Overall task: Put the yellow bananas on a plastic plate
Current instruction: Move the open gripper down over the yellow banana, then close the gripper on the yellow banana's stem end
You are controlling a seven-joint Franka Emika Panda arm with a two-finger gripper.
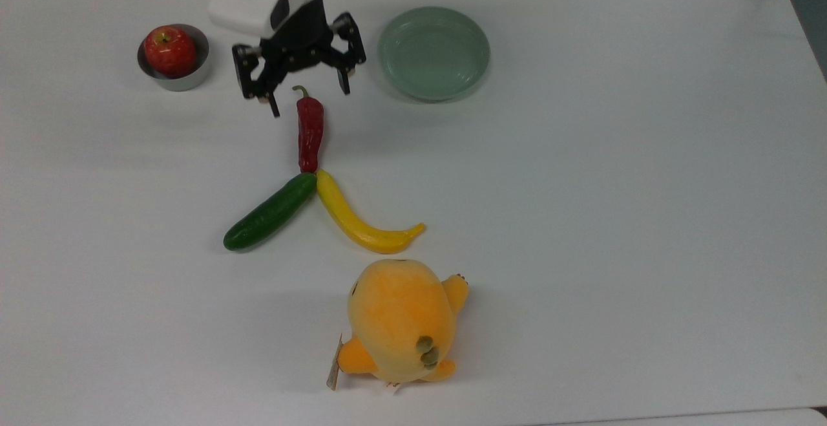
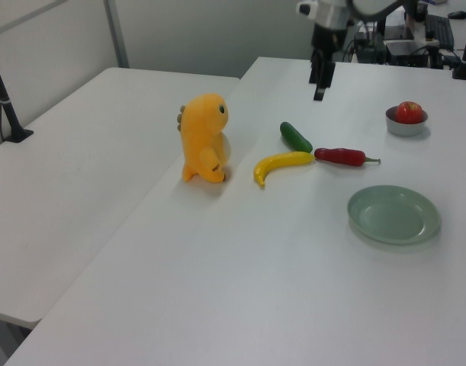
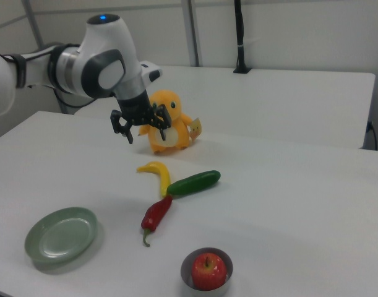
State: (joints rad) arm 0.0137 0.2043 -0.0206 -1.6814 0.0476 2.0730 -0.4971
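Observation:
The yellow banana (image 1: pixel 355 222) lies on the white table, one end touching the tips of a cucumber and a chili; I also see the banana (image 2: pixel 282 162) in the left view and the banana (image 3: pixel 159 172) in the right view. The pale green plastic plate (image 1: pixel 433 54) sits bare at the top view's upper middle, also seen as the plate (image 2: pixel 393 215) and the plate (image 3: pixel 60 237). My gripper (image 1: pixel 310 103) hangs open above the table over the chili's stem end, holding nothing. In the side views the gripper (image 2: pixel 319 93) (image 3: pixel 147 141) is well above the banana.
A red chili (image 1: pixel 310 132) and a green cucumber (image 1: pixel 270 219) meet the banana's end. An orange-yellow plush toy (image 1: pixel 400 319) stands just beyond the banana's curved end. A steel bowl (image 1: pixel 194 77) holding a red apple (image 1: pixel 169 50) sits at the top view's upper left.

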